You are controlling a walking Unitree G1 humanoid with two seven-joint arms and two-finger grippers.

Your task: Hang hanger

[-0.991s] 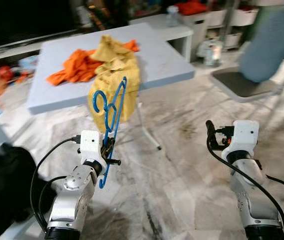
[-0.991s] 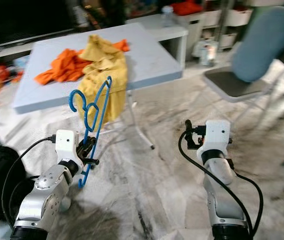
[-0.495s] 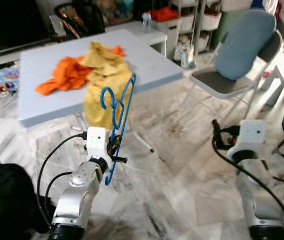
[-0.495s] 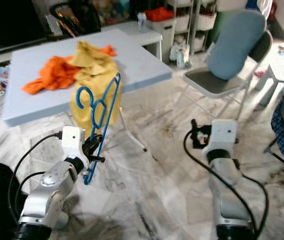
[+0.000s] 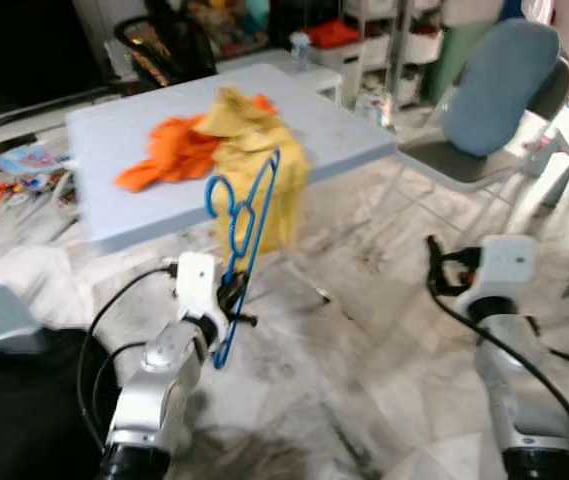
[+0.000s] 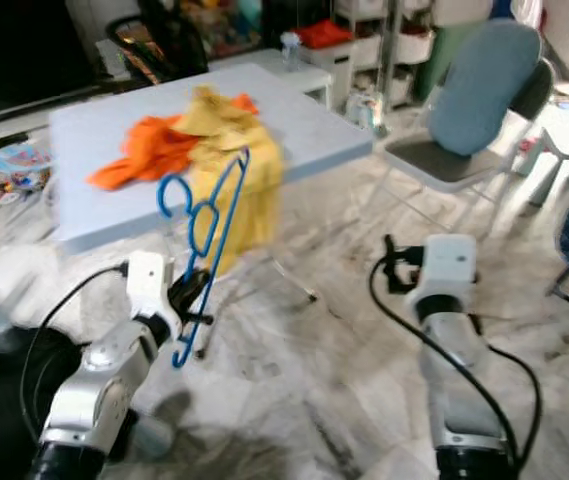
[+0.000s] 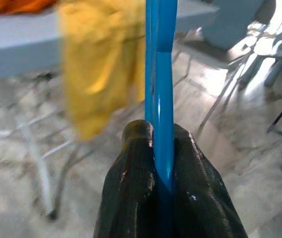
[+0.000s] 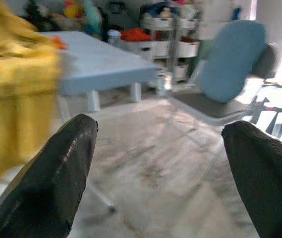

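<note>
The left gripper (image 7: 163, 163) has its two textured black fingers (image 7: 131, 188) pinched tight on a thin, glossy blue plastic hanger (image 5: 244, 225), which stands nearly upright above the wrist, its curled hook at the upper left. The right gripper (image 8: 155, 163) is spread wide, its blunt rubbery pads (image 8: 56, 173) far apart with nothing between them, held out over the veined marble floor (image 5: 364, 380). Behind the hanger, a limp yellow cloth (image 5: 264, 170) spills over the near edge of the matte pale-blue table (image 5: 124, 160), and a crumpled orange cloth (image 5: 174, 155) lies just left of it on the tabletop. A folding chair (image 6: 474, 100) with a padded blue back stands off the table's right corner, with open floor between it and the arms. Compared with half a second ago, the whole view has shifted and the table sits further right; the hanger is clamped as before.
</note>
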